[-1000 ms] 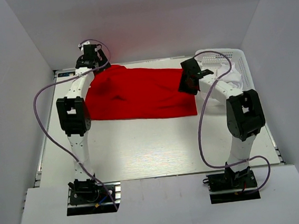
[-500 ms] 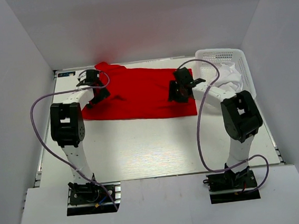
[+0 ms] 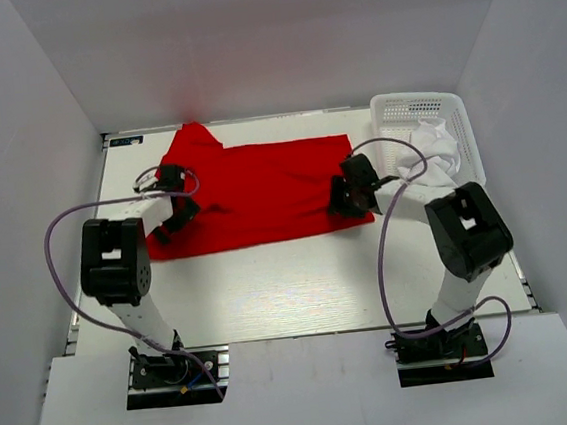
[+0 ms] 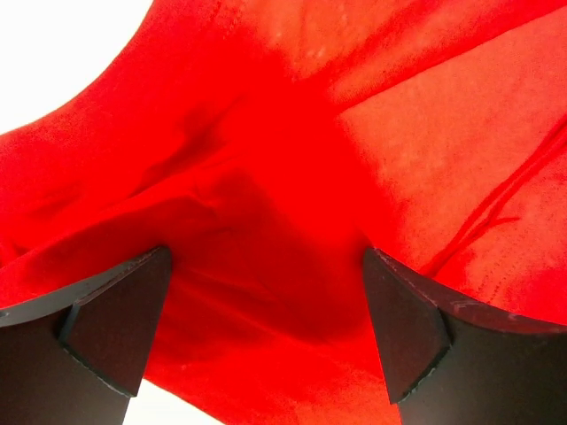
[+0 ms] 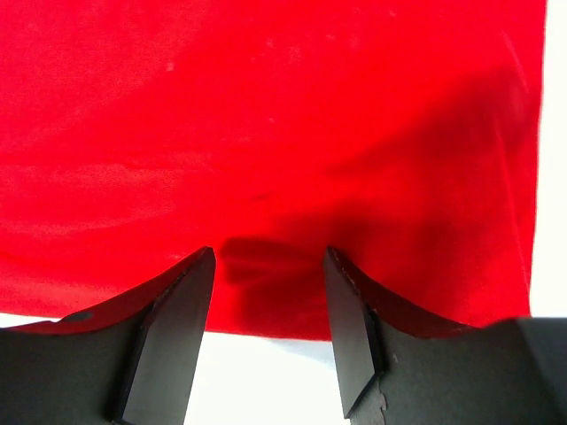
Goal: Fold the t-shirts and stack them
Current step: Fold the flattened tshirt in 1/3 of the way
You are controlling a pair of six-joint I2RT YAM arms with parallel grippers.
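Flattening is judged to be the step in hand: the large bright red cloth t-shirt [image 3: 261, 189] is spread across the far half of the white table [image 3: 291, 292], not yet folded, with creases gathered near its left end. The crumpled white cloth t-shirt [image 3: 439, 147] is seen inside the white plastic lattice basket [image 3: 408, 101] at the far right corner, so stacking is some way off.

The left gripper [image 3: 171, 211] is set low on the red shirt's left edge. In the left wrist view its jaws are spread wide, with rumpled red cloth filling the gap and nothing clamped. The right gripper [image 3: 347, 196] is set at the shirt's near right corner. In the right wrist view its jaws are parted to a narrower gap over the near hem, where a small pucker is seen, but no pinch is made.

A fold would call for both jaws to be closed on an edge, and for that edge to be lifted and carried across the body of the shirt.

The near hem runs slightly slanted between the two grippers. The right edge lies near the basket, and a sleeve reaches the table's far edge. Bare table is left on the near side, between the hem and the arm bases, so room for movement is judged best there.
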